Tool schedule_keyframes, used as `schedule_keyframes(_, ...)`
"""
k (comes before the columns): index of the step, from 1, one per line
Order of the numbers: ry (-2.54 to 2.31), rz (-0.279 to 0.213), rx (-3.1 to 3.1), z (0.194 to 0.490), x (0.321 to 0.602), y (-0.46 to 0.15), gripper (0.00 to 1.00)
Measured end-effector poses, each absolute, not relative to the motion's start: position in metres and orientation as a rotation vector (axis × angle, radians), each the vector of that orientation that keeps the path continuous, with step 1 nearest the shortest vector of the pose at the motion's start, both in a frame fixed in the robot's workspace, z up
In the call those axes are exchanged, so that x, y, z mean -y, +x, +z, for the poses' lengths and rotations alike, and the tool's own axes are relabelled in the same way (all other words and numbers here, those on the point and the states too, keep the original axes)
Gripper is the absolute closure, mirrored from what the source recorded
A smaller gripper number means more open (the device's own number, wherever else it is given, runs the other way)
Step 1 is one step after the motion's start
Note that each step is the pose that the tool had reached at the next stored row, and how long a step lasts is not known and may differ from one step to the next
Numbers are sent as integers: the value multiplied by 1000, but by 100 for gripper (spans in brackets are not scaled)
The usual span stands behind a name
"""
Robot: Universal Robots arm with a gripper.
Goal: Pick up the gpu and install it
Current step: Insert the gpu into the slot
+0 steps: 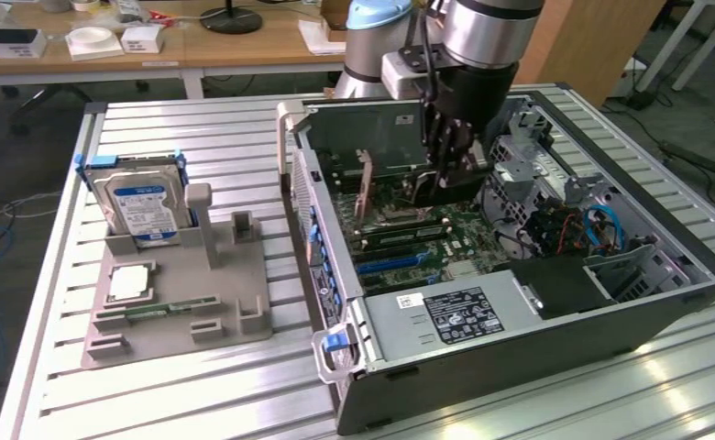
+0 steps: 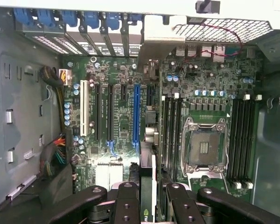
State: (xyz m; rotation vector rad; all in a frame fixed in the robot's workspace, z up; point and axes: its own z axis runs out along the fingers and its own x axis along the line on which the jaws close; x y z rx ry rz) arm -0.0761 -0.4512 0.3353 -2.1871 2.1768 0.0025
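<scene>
My gripper (image 1: 445, 163) reaches down into the open computer case (image 1: 651, 302), over the green motherboard (image 1: 449, 243). Its black fingers (image 2: 126, 200) are shut on the gpu (image 2: 147, 182), which I see edge-on as a dark card with a green logo at the grip and a pale metal end bracket toward the case's rear slots. In the exterior view the gpu (image 1: 437, 190) hangs as a dark block just below the fingers. The card's edge runs alongside the long blue slot (image 2: 136, 116). Whether it touches the board I cannot tell.
An open CPU socket (image 2: 204, 149) and black memory slots (image 2: 240, 140) lie beside the card. The power supply (image 1: 449, 316) sits at the case's near side in the exterior view. At the exterior view's left, a grey fixture (image 1: 229, 302) holds a hard drive (image 1: 144, 206), a chip and a thin green stick.
</scene>
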Motion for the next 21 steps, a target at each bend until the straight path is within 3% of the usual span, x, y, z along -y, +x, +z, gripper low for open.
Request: schedule_keyframes(21,-2188,2,-2177,319,463,-89,73)
